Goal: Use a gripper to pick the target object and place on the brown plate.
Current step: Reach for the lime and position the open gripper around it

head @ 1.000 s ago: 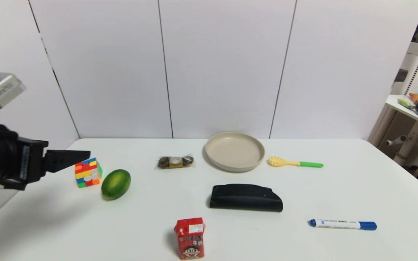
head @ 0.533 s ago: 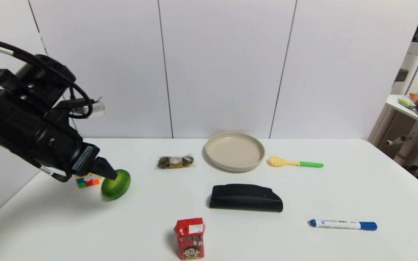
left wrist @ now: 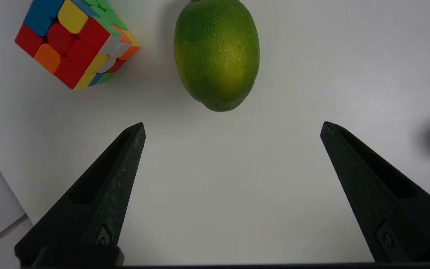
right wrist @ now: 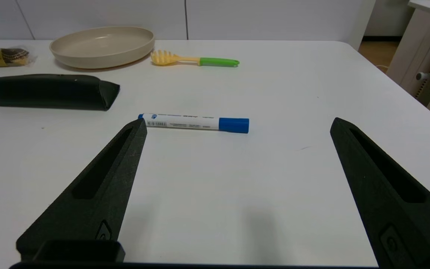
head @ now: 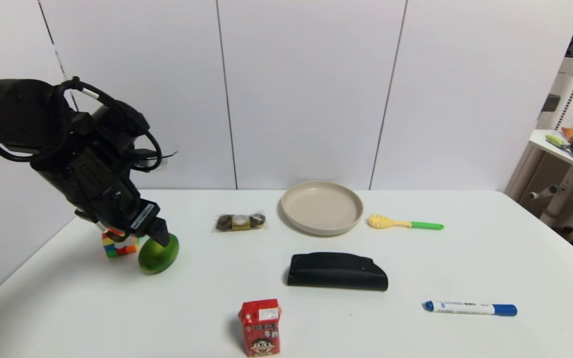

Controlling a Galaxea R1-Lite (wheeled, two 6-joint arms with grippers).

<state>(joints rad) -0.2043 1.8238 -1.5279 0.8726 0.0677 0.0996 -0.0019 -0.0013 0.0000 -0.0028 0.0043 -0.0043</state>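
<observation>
While I lined up on the target object [left wrist: 217, 54], left gripper [left wrist: 233, 125] jaws were spread wide.
Hovered short of it, clear of the cube [left wrist: 75, 41]; right gripper [right wrist: 237, 125] parked, jaws apart.

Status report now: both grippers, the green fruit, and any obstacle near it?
Left gripper open above green fruit, not gripping. Right gripper open, parked near blue marker. Puzzle cube beside fruit, apart. Brown plate bare.

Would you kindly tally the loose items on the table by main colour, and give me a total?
Green: 1, the green fruit
Beige: 1, the brown plate
Multicoloured: 1, puzzle cube
Black: 1, pouch
Red: 1, drink carton
Blue and white: 1, marker
Yellow and green: 1, pasta fork
Brown: 1, snack packet
Total: 8
</observation>
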